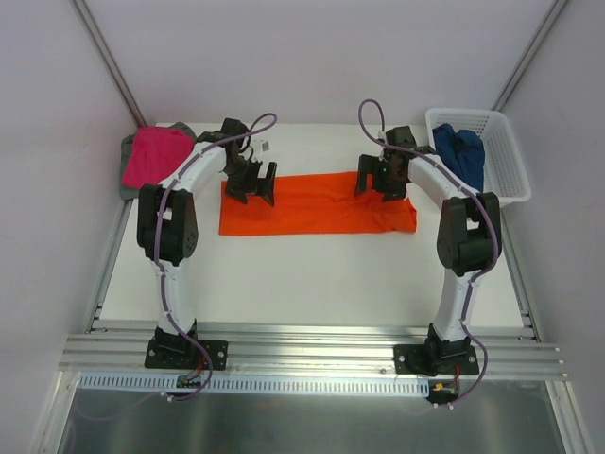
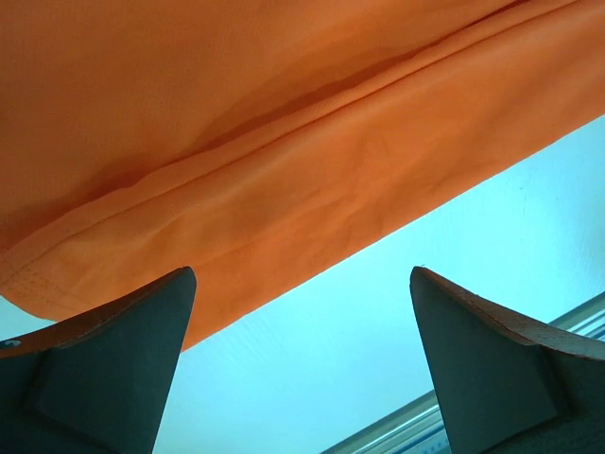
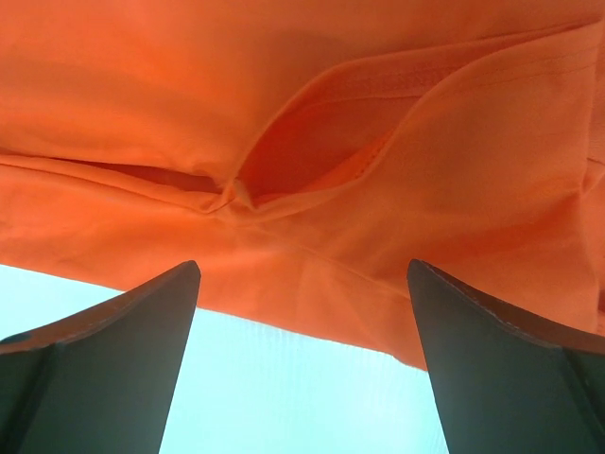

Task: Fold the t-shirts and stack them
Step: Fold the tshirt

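The orange t-shirt (image 1: 317,203) lies on the white table as a long flat strip, folded lengthwise. My left gripper (image 1: 253,182) hovers over its left end, open, nothing between the fingers. My right gripper (image 1: 383,180) hovers over the right end, open too. In the left wrist view the orange cloth (image 2: 284,142) has its long edge just beyond the open left gripper (image 2: 302,284). The right wrist view shows the orange cloth (image 3: 331,142) with a sleeve fold, ahead of the open right gripper (image 3: 302,274). A folded pink t-shirt (image 1: 156,156) rests on a grey one (image 1: 128,175) at the far left.
A white lattice basket (image 1: 501,180) stands at the back right with a dark blue t-shirt (image 1: 460,151) crumpled inside. An aluminium rail (image 1: 312,345) runs along the near table edge, where both arm bases are bolted. Walls close in at the back and on both sides.
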Robot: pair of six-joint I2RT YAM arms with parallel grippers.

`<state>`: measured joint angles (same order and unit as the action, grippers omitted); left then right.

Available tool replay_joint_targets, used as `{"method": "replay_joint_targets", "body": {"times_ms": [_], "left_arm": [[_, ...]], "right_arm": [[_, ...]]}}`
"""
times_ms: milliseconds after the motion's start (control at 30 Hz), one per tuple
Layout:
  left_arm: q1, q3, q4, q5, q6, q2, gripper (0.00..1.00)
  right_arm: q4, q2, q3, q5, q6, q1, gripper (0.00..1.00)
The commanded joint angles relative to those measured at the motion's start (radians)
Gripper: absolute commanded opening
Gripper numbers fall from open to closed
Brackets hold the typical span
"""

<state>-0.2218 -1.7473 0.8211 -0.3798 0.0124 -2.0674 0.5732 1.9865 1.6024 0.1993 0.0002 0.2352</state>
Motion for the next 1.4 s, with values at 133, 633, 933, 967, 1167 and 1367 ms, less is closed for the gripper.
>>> {"method": "replay_joint_targets", "body": {"times_ms": [133, 633, 933, 967, 1167, 1367], "left_arm": [[0.001, -0.125, 0.029, 0.032, 0.020, -0.128, 0.99], [0.038, -0.097, 0.032, -0.007, -0.009, -0.211, 0.99], [0.038, 0.140, 0.029, -0.050, -0.009, -0.031, 0.99], [0.036, 0.153, 0.032, -0.054, -0.008, -0.017, 0.99], [0.036, 0.227, 0.030, -0.070, -0.011, 0.055, 0.99], [-0.013, 0.298, 0.026, -0.071, -0.011, 0.134, 0.99]], "right_arm": [[0.002, 0.069, 0.083, 0.020, 0.018, 0.004, 0.96], [-0.016, 0.161, 0.162, -0.003, 0.018, -0.005, 0.96], [-0.030, 0.307, 0.392, 0.017, 0.041, -0.025, 0.96], [-0.036, 0.330, 0.407, 0.023, 0.046, -0.027, 0.96], [-0.055, 0.365, 0.456, 0.049, 0.072, -0.022, 0.96], [-0.052, 0.357, 0.497, 0.083, 0.070, -0.014, 0.96]]}}
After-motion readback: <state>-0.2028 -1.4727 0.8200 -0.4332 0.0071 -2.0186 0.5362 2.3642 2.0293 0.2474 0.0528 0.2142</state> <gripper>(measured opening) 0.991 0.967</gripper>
